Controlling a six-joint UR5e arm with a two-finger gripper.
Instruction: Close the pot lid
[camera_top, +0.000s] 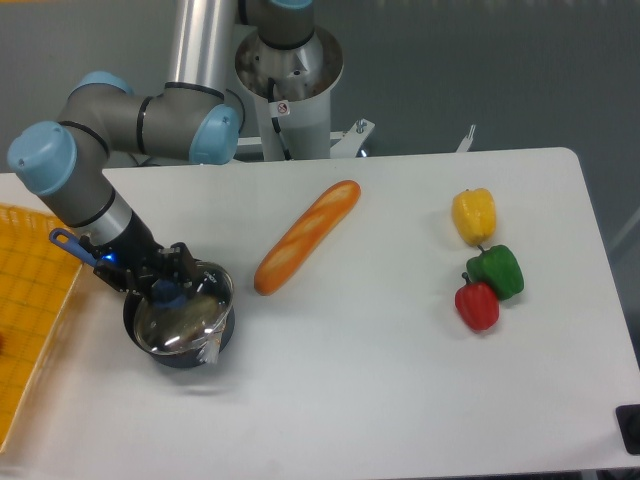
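Pot lid (185, 318) sat on the pot (180, 350), right under the tool (165, 290), which was pinching its knob.

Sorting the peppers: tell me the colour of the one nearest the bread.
Yellow pepper, clearest in the fixed camera view.
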